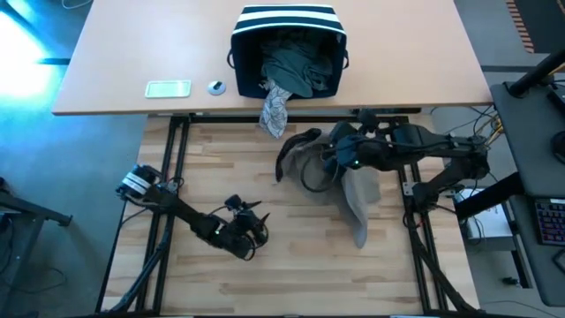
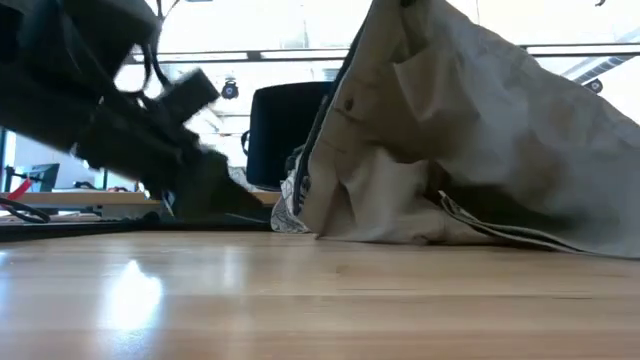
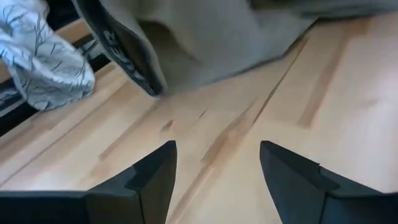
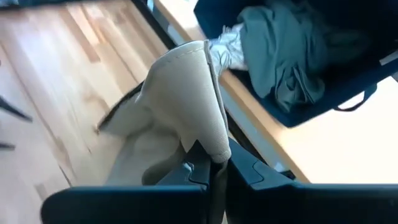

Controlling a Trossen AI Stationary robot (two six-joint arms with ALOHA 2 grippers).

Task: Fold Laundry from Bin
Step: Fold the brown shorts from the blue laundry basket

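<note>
Wooden table (image 1: 291, 274) at lower left carries the left gripper (image 1: 250, 231), fingers spread and empty. At top centre, the striped bin (image 1: 287, 44) lies tipped, teal garment (image 1: 296, 66) inside, grey-white patterned one (image 1: 275, 108) spilling out. Right of centre, the right gripper (image 1: 338, 157) pinches the tan garment (image 1: 357, 190).

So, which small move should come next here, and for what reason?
Probably the left gripper should move toward the tan garment and take a free edge. The right gripper is shut on a fold of it and holds it up, while the rest lies crumpled on the table. The left jaws are open, empty, and apart from the cloth.
</note>
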